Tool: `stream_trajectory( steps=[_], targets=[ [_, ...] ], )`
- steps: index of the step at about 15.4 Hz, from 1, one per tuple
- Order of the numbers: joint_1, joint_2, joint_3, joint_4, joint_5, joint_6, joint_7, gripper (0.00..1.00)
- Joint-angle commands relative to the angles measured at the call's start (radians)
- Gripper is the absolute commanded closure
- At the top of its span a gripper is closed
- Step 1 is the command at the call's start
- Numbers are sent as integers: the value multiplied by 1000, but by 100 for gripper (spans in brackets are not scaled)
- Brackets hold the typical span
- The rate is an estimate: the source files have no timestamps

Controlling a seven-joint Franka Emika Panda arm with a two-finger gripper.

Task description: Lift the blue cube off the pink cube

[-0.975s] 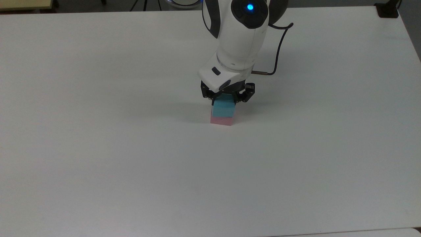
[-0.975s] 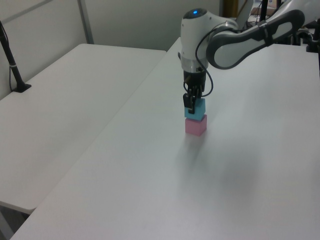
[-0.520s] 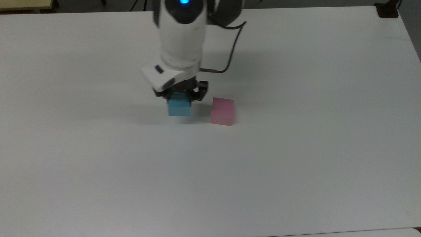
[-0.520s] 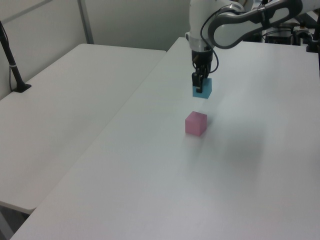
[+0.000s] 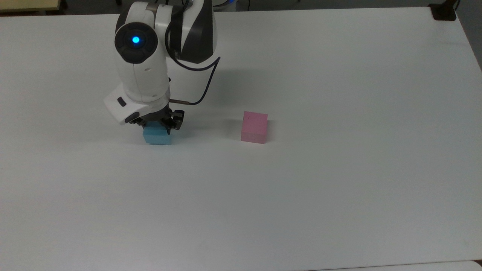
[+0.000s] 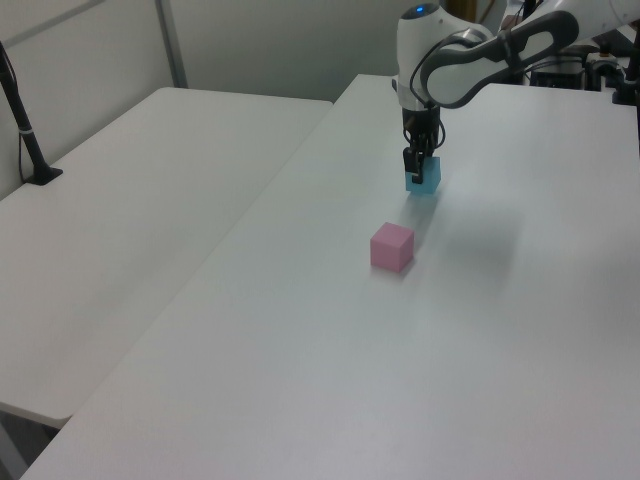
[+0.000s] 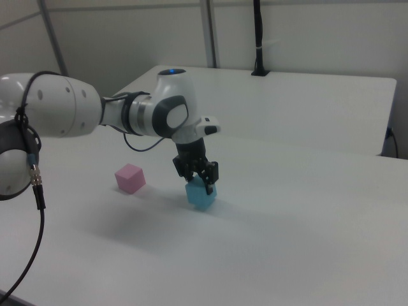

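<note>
Blue cube (image 5: pixel 158 136) sits low at the table (image 5: pixel 339 188), well apart from the pink cube (image 5: pixel 255 127), and we see our gripper (image 5: pixel 161 125) clamped around it.

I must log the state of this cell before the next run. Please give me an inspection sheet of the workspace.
Surface: white matte table, bare.
Job's things: small light-blue cube down at the table, apart from the small pale-pink cube, which stands alone to the top view's right.
Clutter: nothing seen.
Grippers: black two-finger gripper shut on the blue cube.
Cables: dark cable looping from the wrist.
Surroundings: second white table; black pole.
</note>
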Motion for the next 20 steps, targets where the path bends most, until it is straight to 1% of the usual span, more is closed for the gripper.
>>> stream_trajectory(
  steps=[1, 4, 5, 6, 7, 9, 10, 13, 14, 15, 17, 19, 20],
  targets=[
    [-13, -17, 1, -12, -13, 12, -19, 0],
    [-5, -69, 1, -13, -12, -2, -16, 0],
    [-1, -95, 4, -13, -10, -29, -5, 0],
    [5, -131, 12, -10, -9, -81, 0, 0],
    [28, -203, 14, -7, -4, -160, 3, 0],
    [53, -300, 14, -9, 5, -264, 7, 0],
    [53, -342, 15, -9, 20, -311, 6, 0],
    [56, -443, 15, -18, 105, -407, 3, 0],
    [59, -457, 17, -21, 109, -428, 4, 0],
    [79, -468, 17, -21, 110, -445, 4, 0],
    [110, -477, 14, -23, 110, -459, 6, 0],
    [125, -477, 14, -23, 110, -459, 7, 0],
    [166, -480, -5, -27, 108, -462, 9, 0]
  ],
)
